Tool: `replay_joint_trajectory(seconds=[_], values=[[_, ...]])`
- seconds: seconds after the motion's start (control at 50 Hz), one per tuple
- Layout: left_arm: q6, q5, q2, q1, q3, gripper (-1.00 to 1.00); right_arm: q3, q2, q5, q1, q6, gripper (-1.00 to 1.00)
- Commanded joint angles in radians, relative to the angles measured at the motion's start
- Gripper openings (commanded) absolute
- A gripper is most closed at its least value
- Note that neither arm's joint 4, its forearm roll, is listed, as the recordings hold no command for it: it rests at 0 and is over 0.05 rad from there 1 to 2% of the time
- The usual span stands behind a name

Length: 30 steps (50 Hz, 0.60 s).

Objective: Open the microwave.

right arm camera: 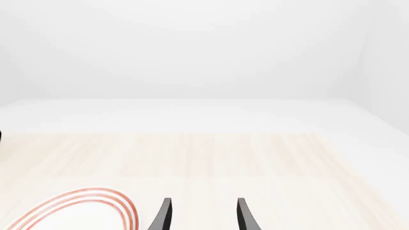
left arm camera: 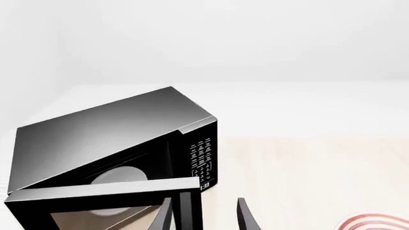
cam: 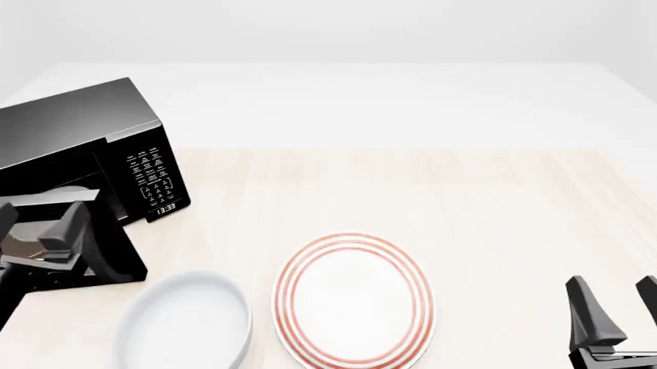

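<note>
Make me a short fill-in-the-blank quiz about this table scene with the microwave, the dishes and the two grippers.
1. The microwave door stands ____.
2. The plate has rings of ____ colour round its rim.
3. The plain white bowl sits on the plate's ____ side in the front view.
4. The right gripper holds ____.

Missing words: open; red; left; nothing

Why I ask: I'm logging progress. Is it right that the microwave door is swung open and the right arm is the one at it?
Not quite. The door of the microwave is open, but the left gripper is at it; the right gripper sits apart, as the front view shows.
</note>
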Motion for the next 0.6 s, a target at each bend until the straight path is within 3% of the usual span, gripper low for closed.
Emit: replay_joint_trajectory(seconds=[0.02,0.12,0.2,0.24,0.28,0.34,0.6], values=[[0.02,0.09,-0.052,-0.001,-0.056,1.0,0.0,0.0,0.0,0.0,0.0,1.0],[0.03,0.077,-0.068,0.001,-0.031,1.0,0.0,0.0,0.0,0.0,0.0,1.0],[0.039,0.19,-0.099,0.002,-0.125,1.0,0.0,0.0,0.0,0.0,0.0,1.0],[0.048,0.154,-0.1,0.0,-0.093,1.0,0.0,0.0,0.0,0.0,0.0,1.0],[0.056,0.201,-0.101,-0.001,-0.147,1.0,-0.002,-0.002,0.004,-0.004,0.0,1.0],[0.06,0.16,-0.107,-0.003,-0.107,1.0,-0.003,-0.002,0.004,-0.004,0.0,1.0],[0.086,0.184,-0.084,-0.004,-0.172,1.0,-0.002,-0.002,0.004,-0.004,0.0,1.0]])
